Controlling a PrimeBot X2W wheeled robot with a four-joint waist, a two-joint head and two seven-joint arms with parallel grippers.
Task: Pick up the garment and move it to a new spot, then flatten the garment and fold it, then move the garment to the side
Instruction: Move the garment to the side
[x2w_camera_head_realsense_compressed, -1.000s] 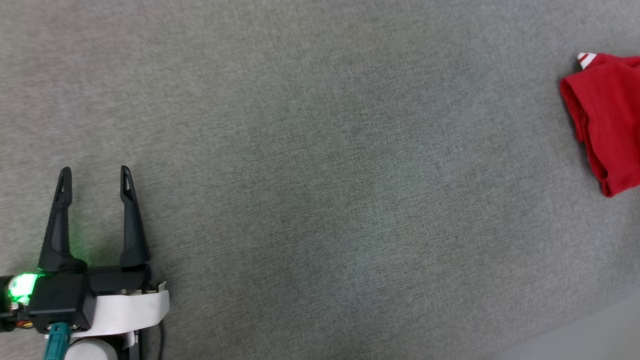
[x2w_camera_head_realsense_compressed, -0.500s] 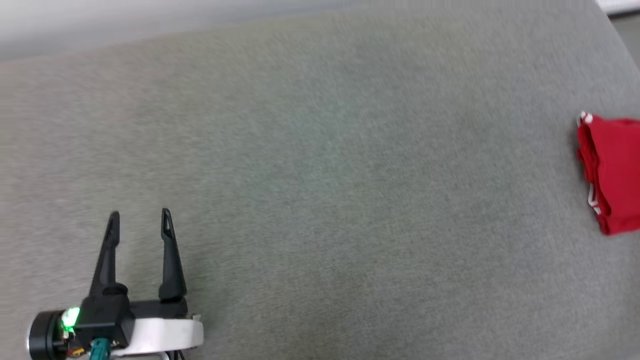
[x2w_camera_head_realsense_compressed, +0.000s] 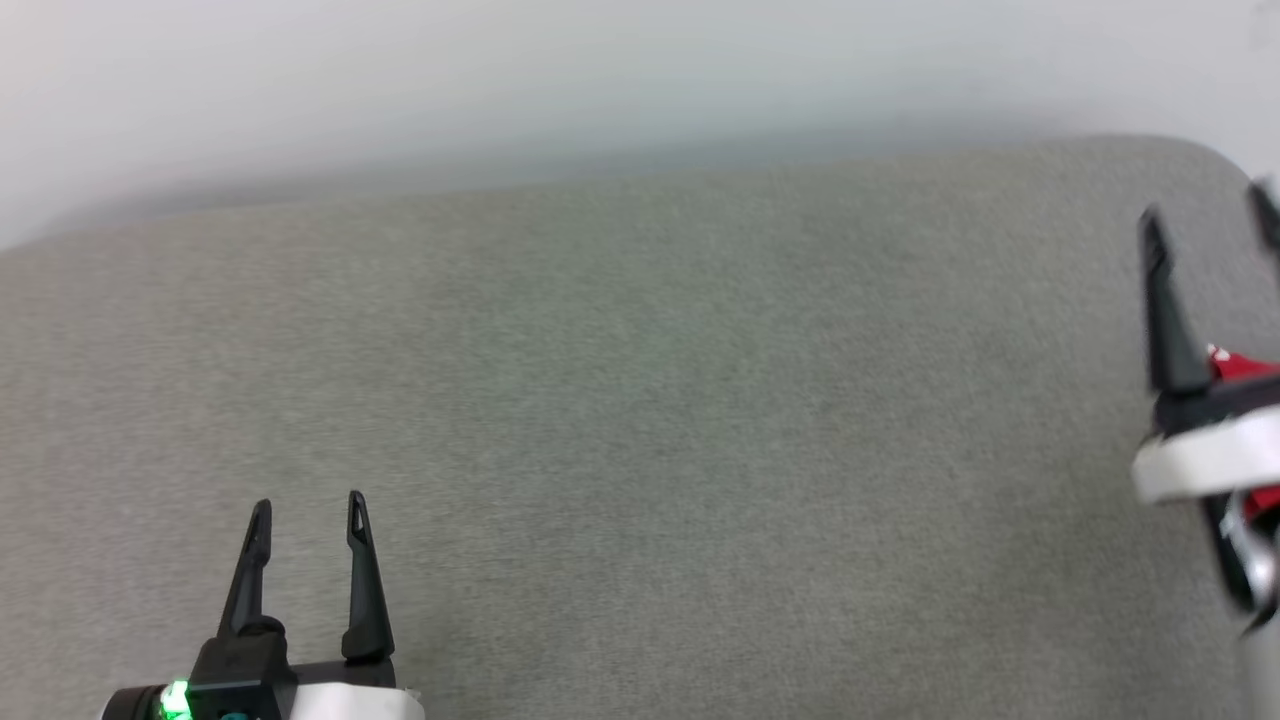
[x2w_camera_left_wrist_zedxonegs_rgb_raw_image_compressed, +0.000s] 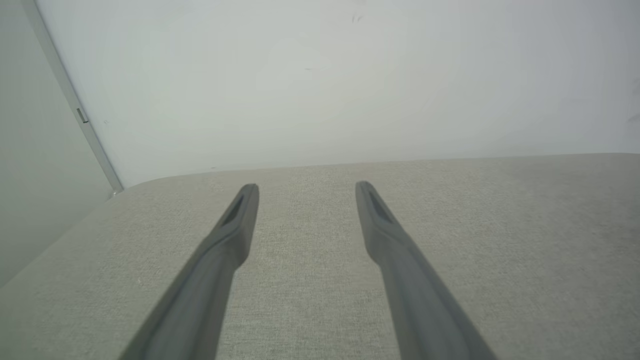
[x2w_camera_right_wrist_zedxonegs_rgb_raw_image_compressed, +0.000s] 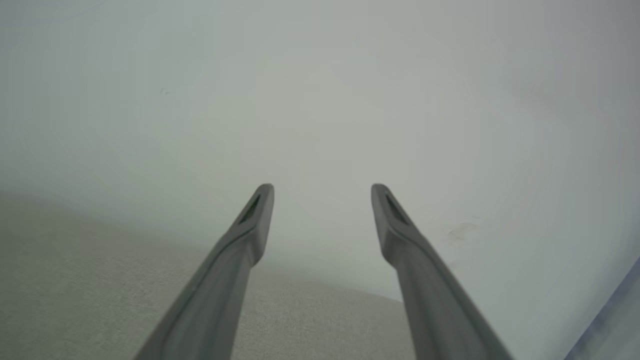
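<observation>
The red garment (x2w_camera_head_realsense_compressed: 1240, 367) shows as small scraps at the head view's right edge, mostly hidden behind my right gripper's wrist. My right gripper (x2w_camera_head_realsense_compressed: 1210, 215) is open above it, blurred, fingers pointing toward the wall; in its wrist view the right gripper (x2w_camera_right_wrist_zedxonegs_rgb_raw_image_compressed: 322, 192) holds nothing. My left gripper (x2w_camera_head_realsense_compressed: 305, 510) is open over the grey surface at the lower left, far from the garment. In the left wrist view the left gripper (x2w_camera_left_wrist_zedxonegs_rgb_raw_image_compressed: 306, 191) has empty space between its fingers.
The grey fabric surface (x2w_camera_head_realsense_compressed: 640, 420) spans the head view, with its far edge against a pale wall (x2w_camera_head_realsense_compressed: 600, 70) and a rounded corner at the upper right. A wall corner strip (x2w_camera_left_wrist_zedxonegs_rgb_raw_image_compressed: 75, 110) stands at the left of the left wrist view.
The head camera has tilted up, bringing the wall into view. My right gripper has come into the head view at the right edge, covering most of the garment. The left gripper stays open.
</observation>
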